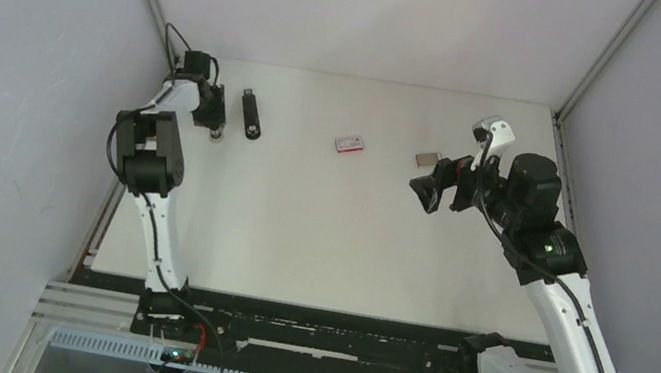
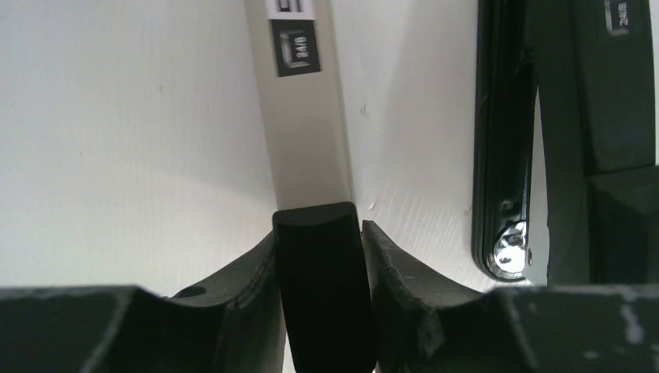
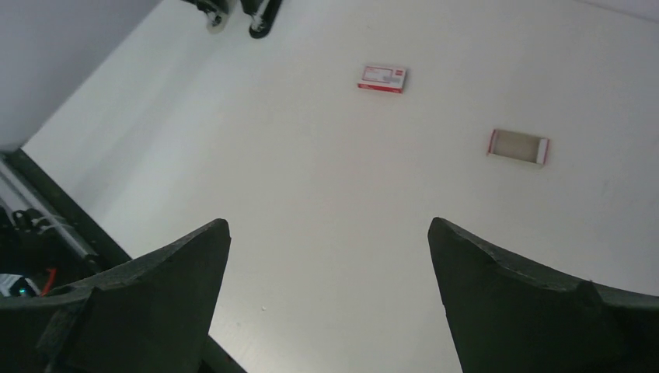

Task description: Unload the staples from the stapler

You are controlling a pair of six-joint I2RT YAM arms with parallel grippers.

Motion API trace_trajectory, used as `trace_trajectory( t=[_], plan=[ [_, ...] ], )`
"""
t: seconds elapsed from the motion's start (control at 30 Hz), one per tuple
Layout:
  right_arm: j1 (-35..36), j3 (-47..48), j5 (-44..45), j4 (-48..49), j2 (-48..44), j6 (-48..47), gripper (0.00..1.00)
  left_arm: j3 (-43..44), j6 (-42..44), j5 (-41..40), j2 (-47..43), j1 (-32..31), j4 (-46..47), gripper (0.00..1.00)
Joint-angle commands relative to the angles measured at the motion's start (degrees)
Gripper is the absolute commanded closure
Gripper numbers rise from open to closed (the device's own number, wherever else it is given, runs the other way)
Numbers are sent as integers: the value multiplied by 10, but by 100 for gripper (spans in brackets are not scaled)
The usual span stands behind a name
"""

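Observation:
The black stapler (image 1: 250, 114) lies at the table's far left; its body also shows in the left wrist view (image 2: 505, 140). My left gripper (image 1: 214, 132) is just left of it, shut (image 2: 319, 229) on a black tab (image 2: 320, 272) at the end of a second, grey stapler that bears a "24/6" label. No separate strips of staples show in any view. My right gripper (image 1: 426, 195) hangs above the table's right side, open and empty (image 3: 330, 233).
A small red-and-white box (image 1: 349, 144) (image 3: 381, 78) lies at the back middle. A small open grey-brown box (image 1: 427, 159) (image 3: 518, 146) lies right of it, just beyond my right gripper. Walls close in left, right and back; a black rail (image 1: 305, 314) runs along the near edge.

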Motion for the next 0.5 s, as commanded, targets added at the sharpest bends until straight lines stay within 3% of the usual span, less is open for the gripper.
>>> trace_trajectory(
  t=[0.0,0.47],
  plan=[
    [32,50,31,-40,5,62,0,-37,1,10,-72,1,18,61],
    [57,95,-22,-58,15,141,0,-174,42,68,-177,-1,43,67]
  ],
)
